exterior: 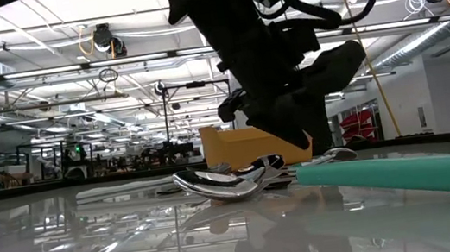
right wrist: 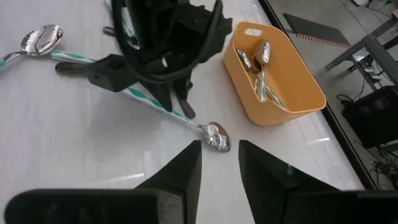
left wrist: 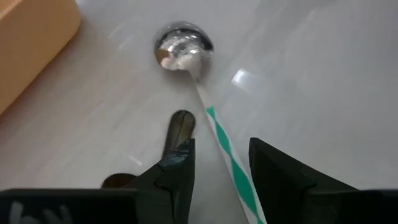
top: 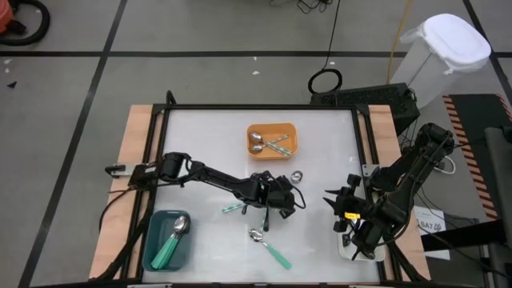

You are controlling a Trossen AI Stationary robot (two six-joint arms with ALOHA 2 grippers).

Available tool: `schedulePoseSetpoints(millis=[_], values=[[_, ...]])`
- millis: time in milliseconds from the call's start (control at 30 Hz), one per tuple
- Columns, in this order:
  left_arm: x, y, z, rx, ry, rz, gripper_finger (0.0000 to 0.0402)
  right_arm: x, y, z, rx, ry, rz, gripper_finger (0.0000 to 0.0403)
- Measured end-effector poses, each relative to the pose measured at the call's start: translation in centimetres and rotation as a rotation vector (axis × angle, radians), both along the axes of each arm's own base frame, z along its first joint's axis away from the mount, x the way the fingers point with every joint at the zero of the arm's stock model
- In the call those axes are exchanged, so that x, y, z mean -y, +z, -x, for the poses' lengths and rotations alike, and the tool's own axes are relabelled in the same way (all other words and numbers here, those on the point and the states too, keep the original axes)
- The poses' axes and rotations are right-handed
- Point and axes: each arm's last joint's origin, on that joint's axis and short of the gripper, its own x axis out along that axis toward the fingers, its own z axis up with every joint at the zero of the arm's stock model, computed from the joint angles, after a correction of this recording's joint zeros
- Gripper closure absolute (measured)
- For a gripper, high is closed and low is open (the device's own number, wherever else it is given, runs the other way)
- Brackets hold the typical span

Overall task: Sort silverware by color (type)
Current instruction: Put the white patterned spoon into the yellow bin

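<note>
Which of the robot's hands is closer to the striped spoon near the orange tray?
The left. The left hand hangs right over the striped spoon, its open fingers either side of the handle. The right hand waits off by the table's right edge.

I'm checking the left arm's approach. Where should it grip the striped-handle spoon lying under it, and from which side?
Probably mid-handle, from straight above: the striped-handle spoon lies flat on the table, its thin handle already running between the open left gripper fingers. The bowl is wider and rounded.
</note>
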Motion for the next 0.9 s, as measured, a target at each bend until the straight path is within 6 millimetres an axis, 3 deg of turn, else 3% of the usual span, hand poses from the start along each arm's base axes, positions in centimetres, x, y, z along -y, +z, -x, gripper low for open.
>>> schedulePoseSetpoints(millis=[400,733,900], values=[[-0.1,-2.6,-0.6,-0.003,0.019,0.017,0.025,0.0,0.0,-0.1,0.005,-0.005,-0.004,0.0303],[-0.1,-2.7,-0.6,-0.007,0.016,0.02,0.0251,0.0,0.0,-0.1,0.006,-0.005,-0.003,0.0303],[-0.1,-2.7,-0.7,-0.012,-0.019,0.012,0.0302,0.0,0.0,-0.1,0.008,-0.003,0.002,0.0303]])
